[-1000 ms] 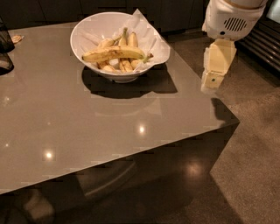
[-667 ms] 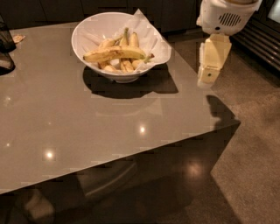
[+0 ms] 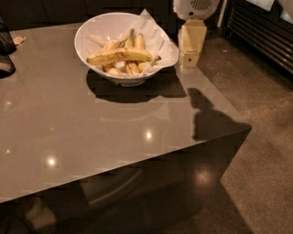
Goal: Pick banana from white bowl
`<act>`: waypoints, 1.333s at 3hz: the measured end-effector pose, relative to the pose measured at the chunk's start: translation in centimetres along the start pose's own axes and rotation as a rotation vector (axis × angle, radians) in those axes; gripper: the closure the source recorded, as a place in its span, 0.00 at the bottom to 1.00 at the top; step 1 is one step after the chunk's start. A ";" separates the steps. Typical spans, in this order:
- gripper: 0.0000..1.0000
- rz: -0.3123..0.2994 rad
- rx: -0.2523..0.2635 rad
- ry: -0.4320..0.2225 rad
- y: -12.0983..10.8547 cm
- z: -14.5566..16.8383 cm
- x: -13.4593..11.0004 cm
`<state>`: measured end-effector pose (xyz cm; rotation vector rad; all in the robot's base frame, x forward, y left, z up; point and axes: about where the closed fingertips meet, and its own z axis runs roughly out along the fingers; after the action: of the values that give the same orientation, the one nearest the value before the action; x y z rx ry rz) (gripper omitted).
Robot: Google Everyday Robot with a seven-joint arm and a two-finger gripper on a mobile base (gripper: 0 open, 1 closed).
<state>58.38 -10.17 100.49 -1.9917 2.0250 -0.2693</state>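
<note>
The white bowl (image 3: 91, 32) stands at the far middle of the grey table, lined with crumpled white paper. The banana (image 3: 120, 56), long, yellow and brown-speckled, lies across the top of several shorter bananas in the bowl. My gripper (image 3: 189, 59) hangs just right of the bowl, at the table's right edge, level with the bowl's rim. It is cream-coloured and points down under the white wrist housing (image 3: 194, 8). It holds nothing that I can see.
A dark object (image 3: 6, 52) sits at the table's far left edge. The table's right edge and front right corner (image 3: 249, 128) drop to a speckled floor. A dark slatted unit (image 3: 265, 36) stands at the back right.
My gripper has moved left and farther back, from beside the table's right edge to close beside the bowl. The view has not shifted.
</note>
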 end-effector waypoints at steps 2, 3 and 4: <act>0.00 -0.005 0.015 -0.049 -1.9 0.6 -1.1; 0.00 -0.025 -0.002 -0.101 -4.4 1.4 -2.6; 0.00 -0.034 -0.008 -0.149 -7.0 2.5 -4.3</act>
<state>65.81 -5.92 100.77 -1.9895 1.9050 -0.1165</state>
